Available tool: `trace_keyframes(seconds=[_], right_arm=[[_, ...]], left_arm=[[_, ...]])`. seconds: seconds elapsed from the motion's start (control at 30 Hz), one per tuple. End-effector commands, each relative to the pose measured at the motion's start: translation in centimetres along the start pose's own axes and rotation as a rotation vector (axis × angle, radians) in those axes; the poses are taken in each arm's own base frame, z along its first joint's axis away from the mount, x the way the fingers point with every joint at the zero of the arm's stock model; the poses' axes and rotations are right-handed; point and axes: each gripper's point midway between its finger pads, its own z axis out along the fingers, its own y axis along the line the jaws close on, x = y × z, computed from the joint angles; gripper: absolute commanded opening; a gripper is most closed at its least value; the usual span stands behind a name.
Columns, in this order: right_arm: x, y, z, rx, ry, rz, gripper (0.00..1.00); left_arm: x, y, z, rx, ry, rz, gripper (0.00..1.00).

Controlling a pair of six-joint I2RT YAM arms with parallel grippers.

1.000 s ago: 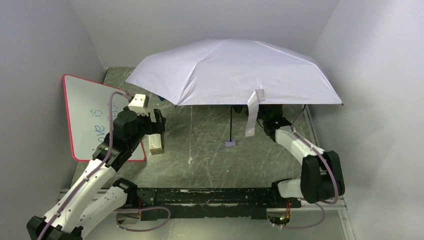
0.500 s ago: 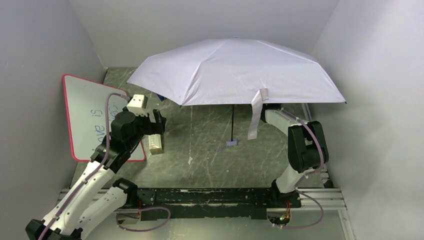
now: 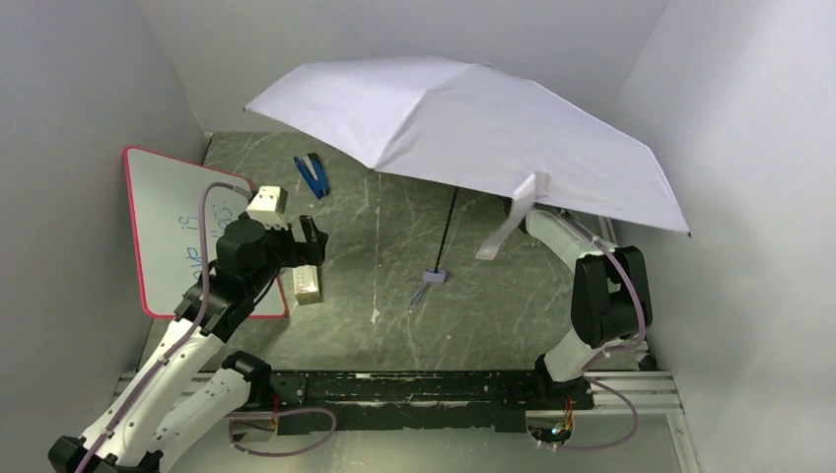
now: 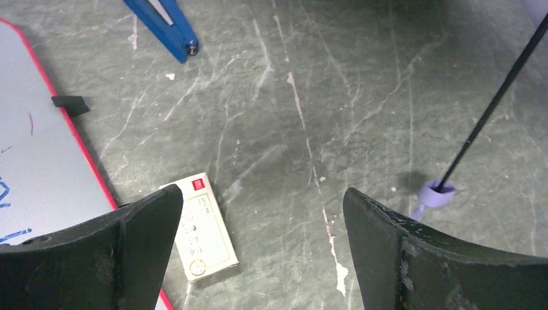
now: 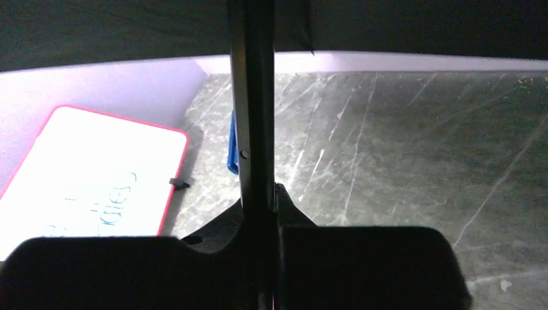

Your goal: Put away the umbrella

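Observation:
The open umbrella (image 3: pixel 463 128) of pale lavender-white fabric tilts over the back of the table, left side raised. Its thin black shaft (image 3: pixel 449 229) slants down to the small lavender handle (image 3: pixel 435 275) just above the table, and the strap (image 3: pixel 513 222) hangs from the front rim. My right gripper (image 5: pixel 258 213) is under the canopy, shut on a black bar of the umbrella (image 5: pixel 253 116); the top view hides it. My left gripper (image 4: pixel 262 200) stands open above the table, left of the shaft (image 4: pixel 497 106) and handle (image 4: pixel 436 194), holding nothing.
A red-edged whiteboard (image 3: pixel 177 227) lies at the left. A small white box (image 4: pixel 203 226) sits below my left gripper. A blue tool (image 3: pixel 313 174) lies at the back left. Grey walls close in on three sides.
The right gripper has shut on the umbrella under the canopy. The umbrella has tilted, left side up, uncovering the blue tool, and its handle has swung left. The left arm has barely moved.

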Motion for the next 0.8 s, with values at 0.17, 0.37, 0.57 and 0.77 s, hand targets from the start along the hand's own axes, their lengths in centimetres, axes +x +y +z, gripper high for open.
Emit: trace_keyframes(seconds=[0.17, 0.37, 0.57, 0.77], right_arm=[[-7.7, 6.5, -3.7, -0.101, -0.173, 0.088, 0.00], [-9.6, 11.8, -6.0, -0.268, -0.141, 0.174, 0.00], [-9.1, 14.8, -8.4, -0.285, -0.098, 0.224, 0.00], [-8.2, 18.2, -10.7, -0.311, -0.087, 0.250, 0.00]], left_arm=[[-6.4, -5.5, -3.3, 0.277, -0.140, -0.020, 0.97], [-7.5, -11.4, -3.0, 0.561, -0.070, -0.074, 0.79], [-9.3, -16.3, -3.5, 0.689, -0.106, -0.077, 0.80], [-9.7, -21.8, -4.0, 0.793, -0.110, -0.050, 0.81]])
